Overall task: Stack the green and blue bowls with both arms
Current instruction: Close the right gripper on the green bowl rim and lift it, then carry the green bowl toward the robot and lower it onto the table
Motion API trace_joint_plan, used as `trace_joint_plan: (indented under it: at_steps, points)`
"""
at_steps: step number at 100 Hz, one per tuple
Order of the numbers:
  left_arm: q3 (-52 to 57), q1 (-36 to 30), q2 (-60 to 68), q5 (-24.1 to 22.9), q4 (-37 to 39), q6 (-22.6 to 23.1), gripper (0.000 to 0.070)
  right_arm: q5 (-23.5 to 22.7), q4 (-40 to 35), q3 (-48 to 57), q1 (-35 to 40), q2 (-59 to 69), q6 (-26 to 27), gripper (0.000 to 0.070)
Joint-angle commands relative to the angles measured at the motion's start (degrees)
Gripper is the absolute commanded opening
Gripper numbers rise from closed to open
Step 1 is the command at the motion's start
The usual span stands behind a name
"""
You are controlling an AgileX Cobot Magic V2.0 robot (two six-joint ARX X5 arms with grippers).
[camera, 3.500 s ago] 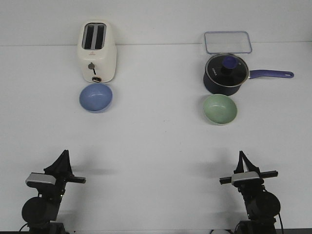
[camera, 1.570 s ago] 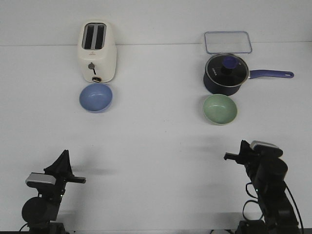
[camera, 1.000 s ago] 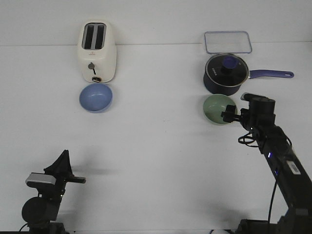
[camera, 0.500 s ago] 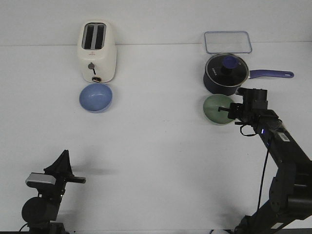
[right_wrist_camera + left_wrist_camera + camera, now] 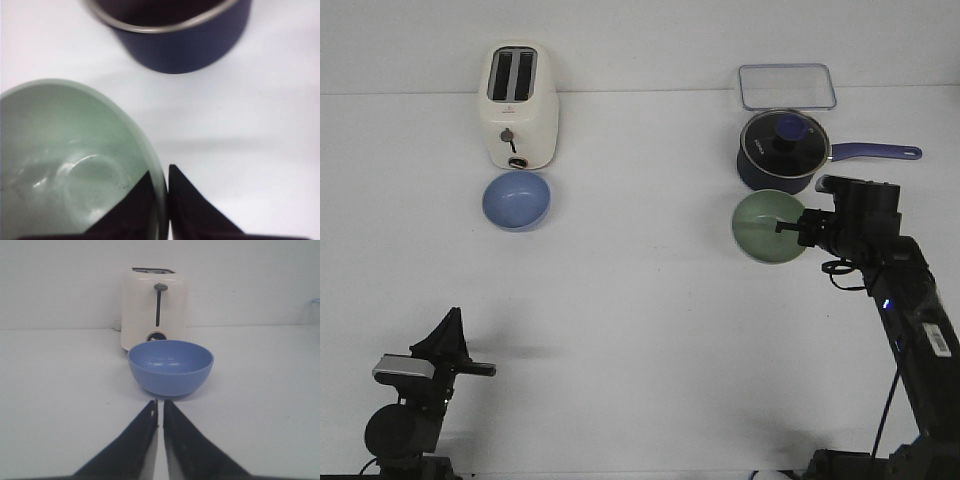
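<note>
the green bowl [image 5: 767, 227] sat on the right side of the white table [image 5: 640, 330], just in front of the dark navy saucepan [image 5: 782, 150], and the right gripper [image 5: 803, 226] had it by the right-hand rim. in the right wrist view the two dark fingers [image 5: 192, 212] were pinched on that rim, one inside the pale green wall [image 5: 75, 165] and one outside it, with only the thin edge of the bowl between them. the front view did not settle whether the bowl was resting on the table or raised off it. the right arm [image 5: 900, 310] reached forward from the near right corner to the bowl.

beyond the bowl, the saucepan carried a glass lid with a dark knob, and its handle [image 5: 875, 152] pointed to the right. a clear rectangular container [image 5: 787, 86] lay further back, behind the saucepan.

the left gripper [image 5: 447, 335] was at the near left, well apart from everything, its fingers [image 5: 135, 440] brought almost together with only a thin slit between them and nothing held. the blue bowl [image 5: 517, 200] stood upright on the left side of the table, far ahead of that gripper and just in front of the cream toaster [image 5: 520, 105]. the two bowls were well apart, left and right.
</note>
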Motion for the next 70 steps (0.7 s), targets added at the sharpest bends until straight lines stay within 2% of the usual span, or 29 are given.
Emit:
trace_joint_plan:
  at_steps: [1, 21, 44, 70]
  points:
    - [-1.16, 0.00, -0.11, -0.09, 0.74, 0.66, 0.0015, -1.31, -1.05, 0.09, 1.36, -1.77, -0.90, 0.0000]
    - [-1.16, 0.00, -0.11, -0.09, 0.74, 0.66, 0.0015, -3.17, -0.94, -9.49, 9.49, -12.24, 0.68, 0.0000]
    - [-1.16, 0.00, -0.11, -0.09, 0.74, 0.66, 0.0015, -2.64, 3.76, -20.57, 24.46, -17.53, 8.26, 0.0000]
    - [-1.16, 0.00, -0.11, -0.09, 0.74, 0.66, 0.0015, 5.18, 10.88, -27.50, 39.67, -15.76, 14.82, 0.0000]
